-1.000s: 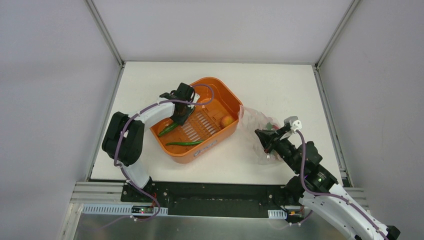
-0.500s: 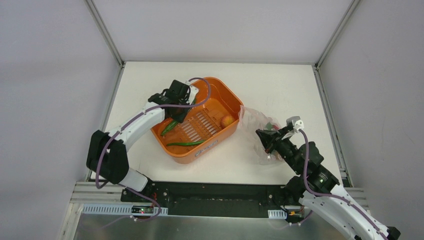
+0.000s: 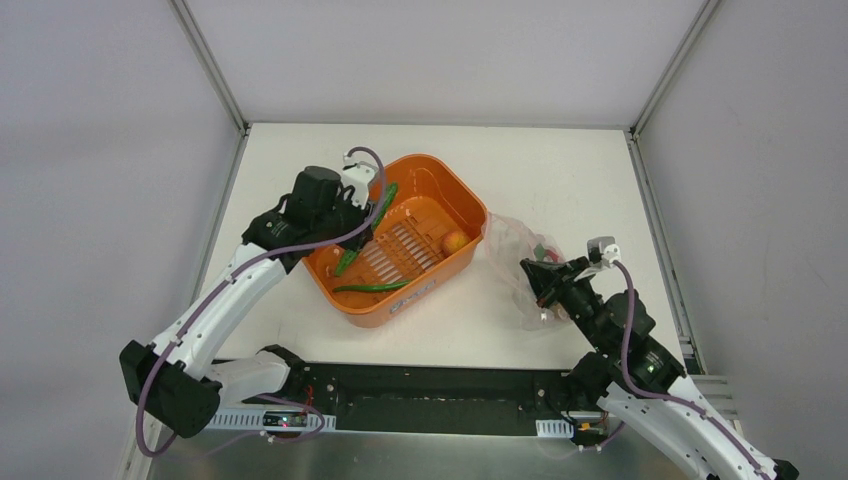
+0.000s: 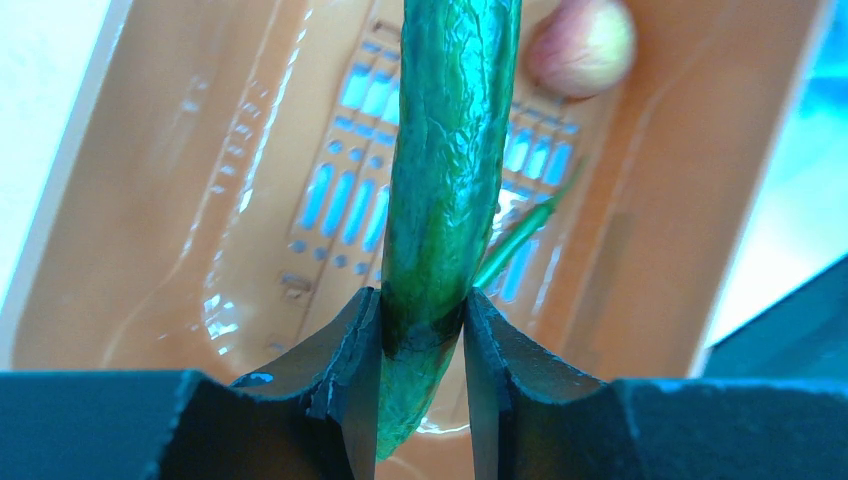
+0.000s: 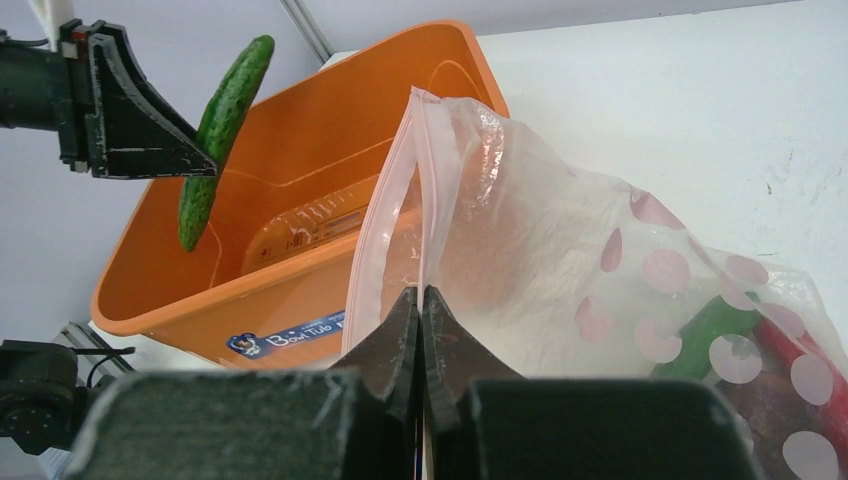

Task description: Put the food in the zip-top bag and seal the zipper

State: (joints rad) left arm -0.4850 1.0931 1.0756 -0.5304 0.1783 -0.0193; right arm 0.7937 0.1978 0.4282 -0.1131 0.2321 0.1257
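Observation:
My left gripper (image 3: 372, 212) (image 4: 422, 305) is shut on a long green cucumber (image 3: 385, 199) (image 4: 450, 150) near one end and holds it in the air over the orange tub (image 3: 455, 190). A green pepper (image 3: 347, 262) (image 3: 368, 287) and a round orange piece (image 3: 455, 241) (image 4: 580, 45) lie in the tub. To the tub's right sits the clear dotted zip-top bag (image 3: 515, 250) (image 5: 560, 230). My right gripper (image 3: 530, 268) (image 5: 421, 300) is shut on its mouth edge beside the pink zipper (image 5: 385, 210), and the mouth stands open toward the tub. Green (image 5: 710, 330) and red (image 5: 800, 350) food lies inside the bag.
The tub's right wall (image 5: 300, 270) nearly touches the bag's mouth. White tabletop (image 3: 580, 180) lies behind and right of the bag, bounded by the frame rails (image 3: 655, 200). The held cucumber (image 5: 222, 120) hangs over the tub's far left corner in the right wrist view.
My left gripper has lifted the green cucumber out of the tub and pulled up and left as the arm stretched out. The right gripper, with the bag, shifted slightly right.

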